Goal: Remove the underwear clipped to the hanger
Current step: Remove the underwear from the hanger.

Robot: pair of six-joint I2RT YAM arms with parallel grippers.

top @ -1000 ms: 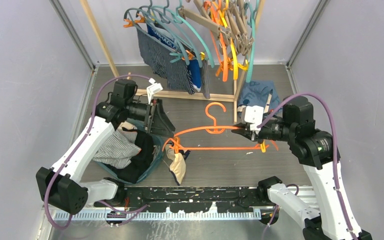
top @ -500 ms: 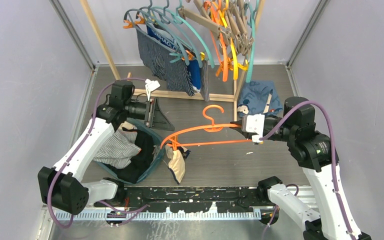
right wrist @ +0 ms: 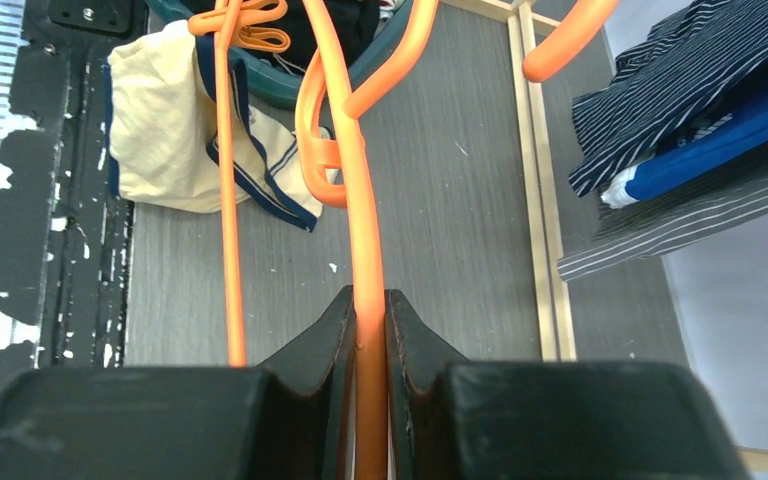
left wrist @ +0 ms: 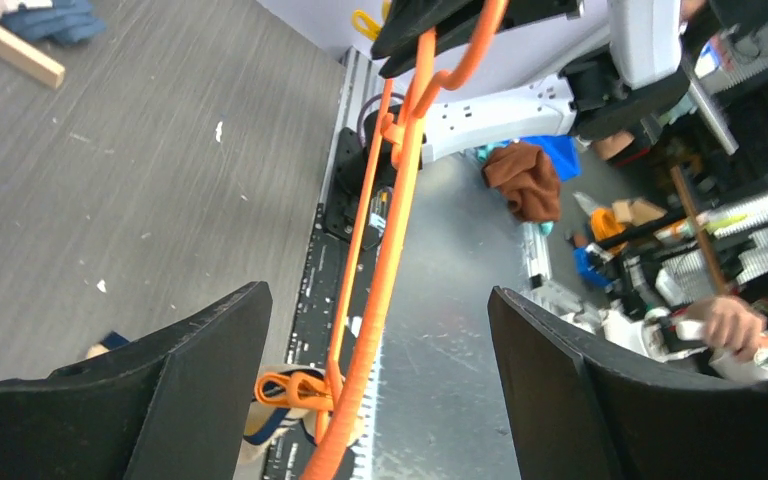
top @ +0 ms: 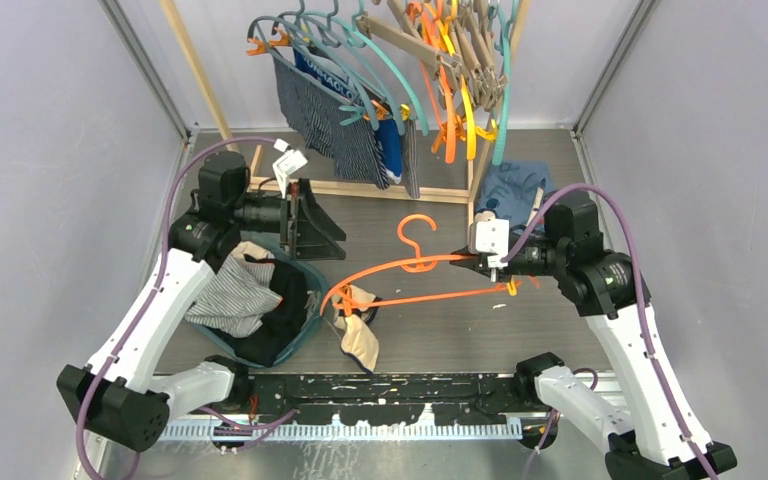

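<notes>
**A:** What takes up the most room?

**B:** The grey table (top: 400, 215). At its 12 o'clock stands a wooden rack (top: 365, 187) crowded with hangers. A navy pinstriped pair (top: 335, 130) and a bright blue pair (top: 390, 150) hang from them.

**A:** And the arms?

**B:** The left gripper (top: 328, 228) sits at about 10 o'clock from the table's middle. Its jaws are spread wide and hold nothing. The right gripper (top: 475, 262) reaches in from 3 o'clock, with its jaws clenched on the upper arm of the orange hanger (top: 400, 268) just right of the hook.

**A:** Anything at 8 o'clock?

**B:** A teal basket (top: 305, 320), heaped with a grey striped garment (top: 230, 300) and dark cloth. At 2 o'clock, past the rack's foot, a blue printed garment (top: 520, 185) lies flat.

**A:** How does the hanger lie?

**B:** It is lifted and slanted. The hook points to 12 o'clock and the left end dips towards the basket's rim.

**A:** And the underwear on it?

**B:** A beige pair with navy trim (top: 360, 340) droops from the hanger's left end towards 6 o'clock. Its top edge is at a small orange clip (top: 345, 297), just beside the basket. In the right wrist view the clip sits on the waistband.
</notes>
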